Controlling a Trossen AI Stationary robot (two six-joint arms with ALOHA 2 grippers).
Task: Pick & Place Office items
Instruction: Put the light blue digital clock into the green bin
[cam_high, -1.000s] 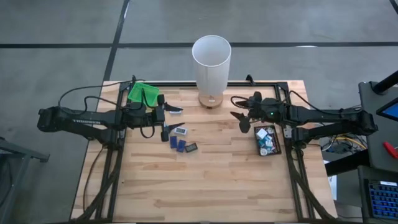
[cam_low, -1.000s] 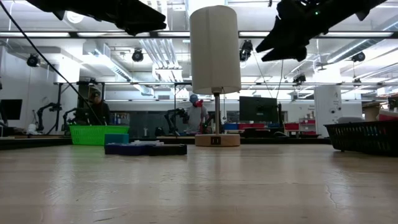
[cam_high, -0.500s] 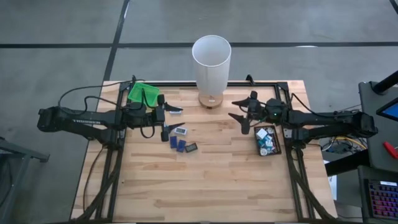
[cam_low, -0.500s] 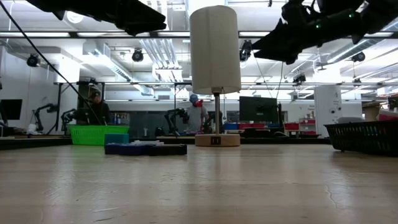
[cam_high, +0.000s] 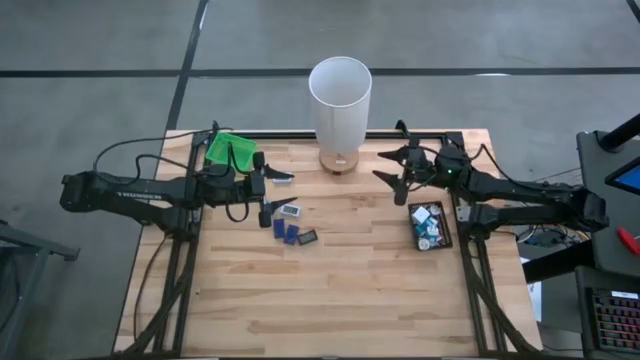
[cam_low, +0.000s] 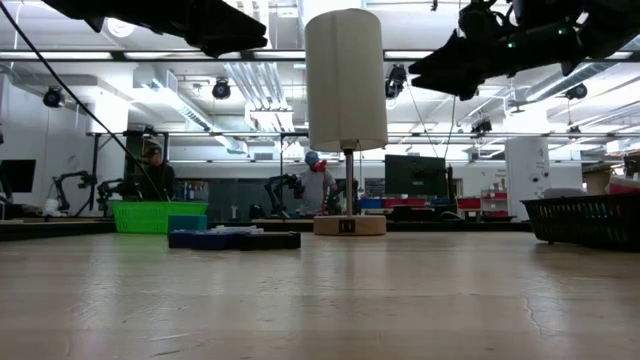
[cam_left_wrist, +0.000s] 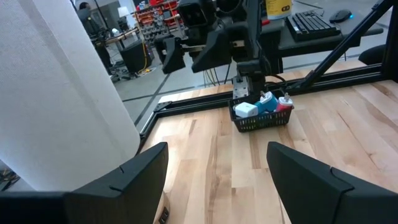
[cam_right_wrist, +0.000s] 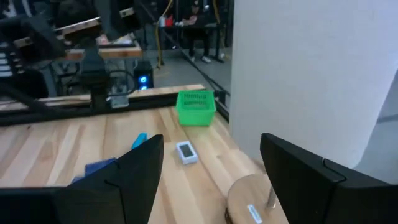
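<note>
Grippers at a pause between placements. Right gripper (cam_high: 394, 167), fingers spread and holding nothing, now hangs high over the table's (cam_high: 350, 290) far right area, just beside the tall white cylinder (cam_high: 340, 100); over the last second it has turned a little and barely shifted toward the table's far edge. Left gripper (cam_high: 272, 195), likewise spread and empty, has not moved and hovers above the loose office items (cam_high: 293, 226), which lie left of centre, near the green tray (cam_high: 231, 150). Several pieces already sit in the black tray. Perhaps the right arm has finished a drop, while the blue and white pieces beneath the left gripper remain to be collected.
</note>
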